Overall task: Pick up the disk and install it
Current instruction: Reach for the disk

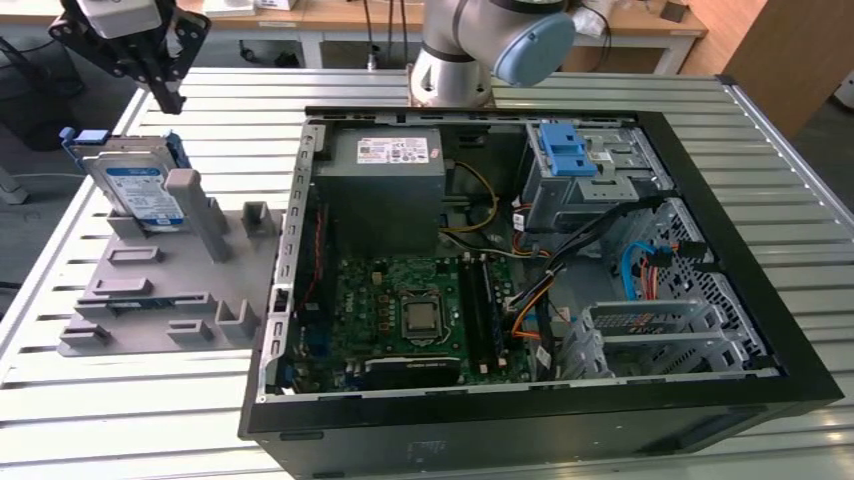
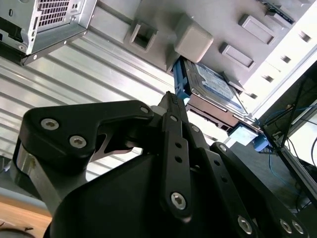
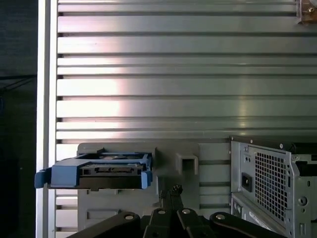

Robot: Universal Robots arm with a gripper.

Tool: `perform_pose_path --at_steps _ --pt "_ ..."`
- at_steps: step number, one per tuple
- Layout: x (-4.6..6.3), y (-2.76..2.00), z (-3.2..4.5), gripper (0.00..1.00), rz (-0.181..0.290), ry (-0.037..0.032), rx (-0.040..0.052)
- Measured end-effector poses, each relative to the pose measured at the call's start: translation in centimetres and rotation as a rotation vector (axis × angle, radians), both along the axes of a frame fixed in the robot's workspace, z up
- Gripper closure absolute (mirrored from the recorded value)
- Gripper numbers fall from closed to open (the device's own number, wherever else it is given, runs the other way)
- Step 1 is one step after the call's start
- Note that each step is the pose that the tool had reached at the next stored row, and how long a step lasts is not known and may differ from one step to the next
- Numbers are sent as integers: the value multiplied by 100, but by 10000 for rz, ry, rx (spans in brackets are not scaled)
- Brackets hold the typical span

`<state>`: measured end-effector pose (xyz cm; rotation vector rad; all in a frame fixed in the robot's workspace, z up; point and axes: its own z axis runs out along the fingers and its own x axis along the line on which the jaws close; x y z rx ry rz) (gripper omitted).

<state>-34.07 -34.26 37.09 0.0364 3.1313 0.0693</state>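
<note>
Plastic in blue frames the disk, which stands on edge in a grey moulded stand, its white-and-blue label facing outward and its blue end handle at the top. In both wrist views the disk sits in the same stand, with nothing gripping it. The fingers hang above the disk in the exterior view, clear of it, and both wrist views show the fingers pressed together at their tips with nothing between them. The stand rests on a ribbed metal surface, toward the exterior view's left. Just beside it, toward the exterior view's right, an open computer case lies on its side, showing a green motherboard, a grey power supply box and a metal drive cage topped by a blue latch bracket. Behind the case, the arm's pale base rises from the surface.
</note>
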Motion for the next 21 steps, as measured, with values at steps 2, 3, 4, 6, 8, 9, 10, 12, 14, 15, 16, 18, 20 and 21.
perform_pose_path --at_steps 2,3,4,6,8,9,10,12,14,15,16,18,20,21 --pt "0 0 0 89 1 0 0" --pt "-1 0 0 89 1 1 -1" --pt "-1 0 0 89 1 2 -1" --pt "-3 0 0 89 1 1 0" --pt "-10 0 -4 89 0 14 1" --pt "-14 0 -7 89 2 41 0" --pt "-23 0 -10 89 4 68 -1" --pt "-51 0 -16 89 13 82 -2" --pt "-88 0 -21 89 17 81 -1" --pt "-107 0 -23 89 18 81 -1" --pt "-122 0 -27 89 19 81 0" --pt "-153 0 -38 89 19 82 -1" --pt "-189 0 -50 89 23 81 -1" --pt "-208 0 -56 89 26 80 -1"
